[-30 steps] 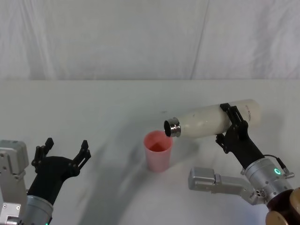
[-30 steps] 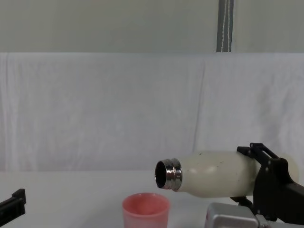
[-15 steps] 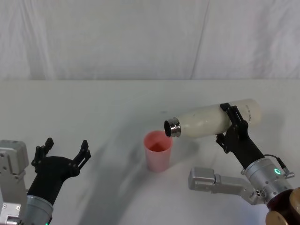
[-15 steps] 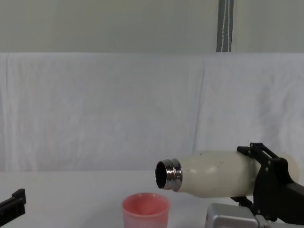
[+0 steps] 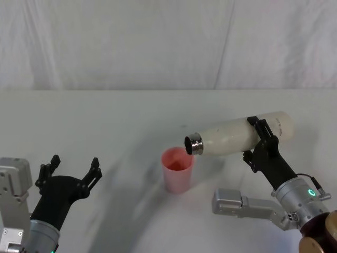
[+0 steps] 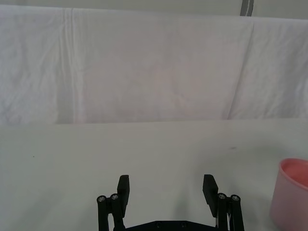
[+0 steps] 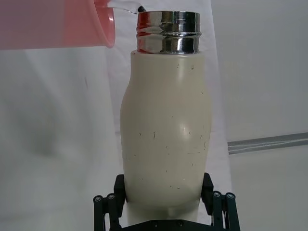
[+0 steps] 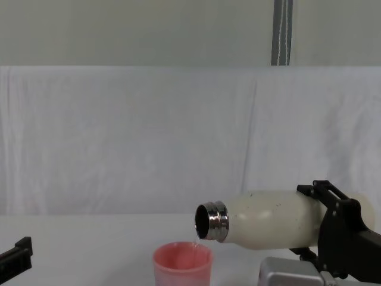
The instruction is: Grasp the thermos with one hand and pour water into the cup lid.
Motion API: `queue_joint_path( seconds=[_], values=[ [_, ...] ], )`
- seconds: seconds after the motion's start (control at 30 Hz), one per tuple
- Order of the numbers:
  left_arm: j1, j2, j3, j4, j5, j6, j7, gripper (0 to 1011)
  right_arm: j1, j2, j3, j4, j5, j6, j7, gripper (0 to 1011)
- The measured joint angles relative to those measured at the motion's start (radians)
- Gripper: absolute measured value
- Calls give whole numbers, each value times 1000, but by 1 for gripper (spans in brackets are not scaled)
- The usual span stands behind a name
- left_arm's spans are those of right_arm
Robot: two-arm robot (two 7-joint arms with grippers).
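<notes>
My right gripper (image 5: 261, 141) is shut on the cream-white thermos (image 5: 237, 136) around its lower body and holds it almost on its side. The silver neck (image 8: 213, 221) dips slightly, its mouth just over the rim of the pink cup lid (image 5: 177, 169). A thin trickle of water (image 8: 196, 243) runs from the mouth into the cup lid (image 8: 181, 265). In the right wrist view the thermos (image 7: 166, 125) sits between the black fingers (image 7: 120, 186), with the cup lid (image 7: 53, 24) beyond the neck. My left gripper (image 5: 71, 169) rests open at the near left, empty.
The white table (image 5: 105, 121) runs back to a white cloth backdrop (image 5: 168, 42). My right arm's silver-grey forearm (image 5: 242, 204) lies low near the front right. In the left wrist view the cup lid (image 6: 291, 192) stands off to one side of the open gripper (image 6: 166, 188).
The thermos neck has barely moved above the cup lid, and water now trickles from its mouth. The left arm has not moved.
</notes>
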Motion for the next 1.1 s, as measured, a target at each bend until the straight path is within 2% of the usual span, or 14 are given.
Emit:
queue_joint_path(
  seconds=[1.1],
  values=[
    [0, 0, 0, 0, 0, 0, 0, 1001, 0, -7, -2, 16, 5, -2, -1, 955]
  ],
)
